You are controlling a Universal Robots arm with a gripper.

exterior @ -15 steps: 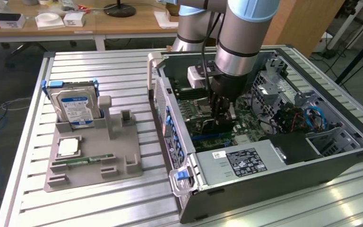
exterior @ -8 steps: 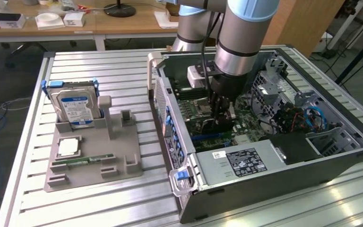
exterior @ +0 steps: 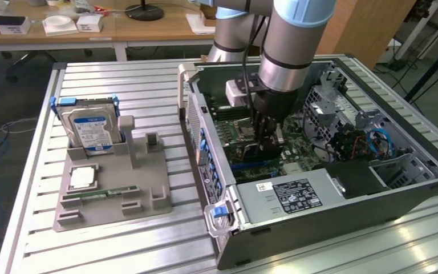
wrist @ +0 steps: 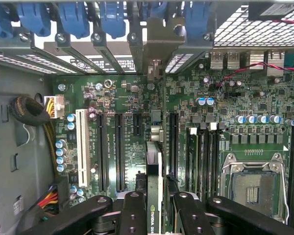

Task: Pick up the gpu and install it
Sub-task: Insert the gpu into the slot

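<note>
The gpu (wrist: 153,166) stands edge-on between my black fingers (wrist: 132,210), a thin green card with a maker's label on it. Its silver end bracket (wrist: 159,39) reaches the row of rear slot openings in the case. My gripper (wrist: 159,203) is opening around the card, directly over the green motherboard (wrist: 127,93) and in line with the long black expansion slots (wrist: 120,147). Whether the card's edge sits in a slot I cannot tell. In the exterior view my gripper (exterior: 263,145) is deep inside the open computer case (exterior: 401,194).
A white slot (wrist: 81,147) and a bare CPU socket (wrist: 255,186) flank the card. The power supply (exterior: 295,194) lies close in front of the arm. On the table, a grey holder (exterior: 112,200) carries a hard drive (exterior: 89,128), a memory stick (exterior: 101,195) and a chip (exterior: 82,177).
</note>
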